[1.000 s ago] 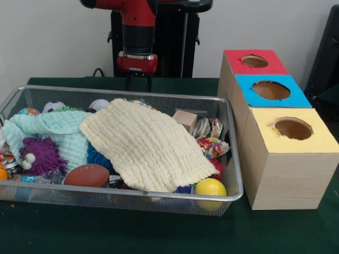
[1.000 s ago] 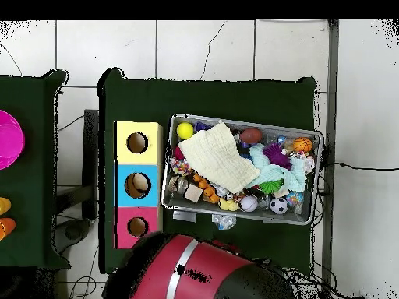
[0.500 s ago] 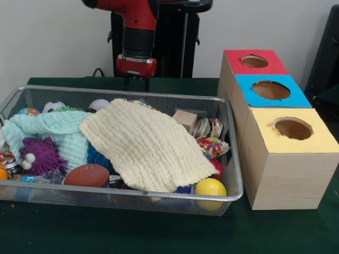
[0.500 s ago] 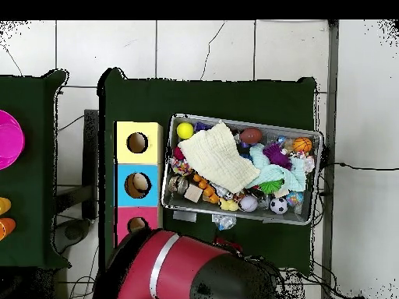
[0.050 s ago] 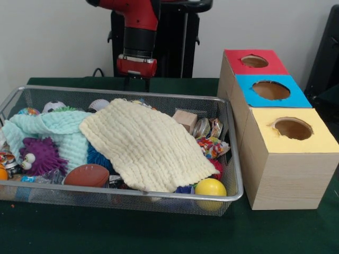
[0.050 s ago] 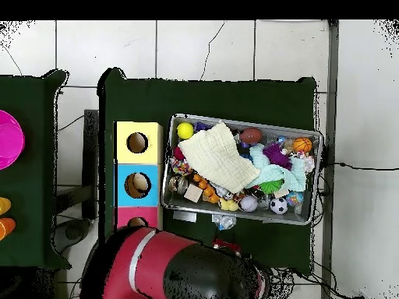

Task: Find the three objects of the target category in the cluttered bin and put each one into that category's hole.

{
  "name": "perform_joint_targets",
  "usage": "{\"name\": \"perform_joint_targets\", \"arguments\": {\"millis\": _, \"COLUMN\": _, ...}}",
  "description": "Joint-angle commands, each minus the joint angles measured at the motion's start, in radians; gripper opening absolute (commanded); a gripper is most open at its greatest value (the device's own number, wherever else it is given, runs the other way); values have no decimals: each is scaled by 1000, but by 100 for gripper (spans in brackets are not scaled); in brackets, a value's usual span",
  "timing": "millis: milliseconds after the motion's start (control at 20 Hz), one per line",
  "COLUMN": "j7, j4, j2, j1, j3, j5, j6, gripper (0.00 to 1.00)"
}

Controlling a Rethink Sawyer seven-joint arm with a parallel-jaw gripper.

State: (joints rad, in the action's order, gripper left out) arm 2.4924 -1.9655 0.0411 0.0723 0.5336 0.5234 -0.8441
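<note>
The arm hangs behind the wire bin (image 5: 233, 197), and its gripper (image 5: 136, 83) shows two dark fingers (image 5: 127, 82) pointing down just past the bin's back rim. There's a gap between them and nothing in it, and that gap is wide.

The risk, as I judge it, is the big cream cloth (image 5: 145, 145). It's draped over the middle of the bin and hides much of what's under it. A blind reach there could snag the fabric and drag toys out with it, or close on cloth alone. The pale green cloth (image 5: 55, 129) to the left of it poses the same trouble.

Which category is wanted isn't shown, so the three targets can't be singled out; they lie somewhere in that bin. Around the cream cloth: a wooden block (image 5: 185, 119) and shiny wrapped packets (image 5: 211, 138) to its right, a yellow ball (image 5: 210, 188) at the front corner, a brown football (image 5: 87, 175) and a purple fuzzy toy (image 5: 40, 156) to its left, a soccer ball (image 5: 53, 106) behind.

Right of the bin stand three wooden boxes on the green counter (image 5: 132, 233), each with a hole: red top (image 5: 254, 61), blue top (image 5: 270, 90), yellow top (image 5: 292, 128). From overhead something pale seems to sit in the blue one.
</note>
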Motion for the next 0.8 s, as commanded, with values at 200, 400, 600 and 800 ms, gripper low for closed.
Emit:
{"name": "perform_joint_targets", "arguments": {"millis": 200, "j7": -27, "j4": 144, "j2": -125, "j1": -101, "j3": -10, "j5": -298, "j6": 10, "gripper": 100}}
{"name": "perform_joint_targets", "arguments": {"millis": 400, "j7": -13, "j4": 142, "j2": -133, "j1": -123, "j3": 6, "j5": -323, "j6": 13, "gripper": 100}}
{"name": "perform_joint_targets", "arguments": {"millis": 600, "j7": 2, "j4": 135, "j2": -150, "j1": -139, "j3": 12, "j5": -353, "j6": -7, "gripper": 100}}
{"name": "perform_joint_targets", "arguments": {"millis": 800, "j7": 7, "j4": 137, "j2": -168, "j1": -147, "j3": 16, "j5": -379, "j6": -28, "gripper": 100}}
